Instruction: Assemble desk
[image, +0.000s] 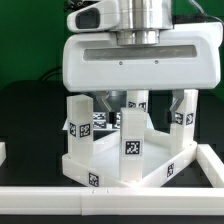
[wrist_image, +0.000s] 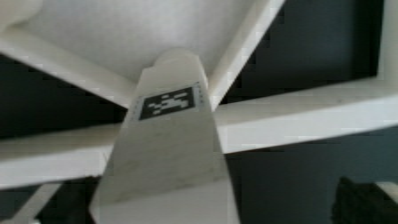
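Note:
The desk slab (image: 112, 172) lies on the black table with its legs pointing up. Four tagged white legs stand in its corner sockets: one at the exterior view's left (image: 79, 128), one in front (image: 132, 140), one at the right and one at the back. My gripper (image: 140, 100) hangs low over the front leg, and the back leg shows below its wide white body. In the wrist view the front leg (wrist_image: 169, 140) with a tag on its end stands between my dark fingers (wrist_image: 25, 206), with space on both sides. My gripper (wrist_image: 205, 208) is open and holds nothing.
A long white border rail (image: 100, 207) runs along the front of the table and turns up the exterior view's right side (image: 208, 170). A small white piece (image: 3, 151) shows at the left edge. A green wall stands behind.

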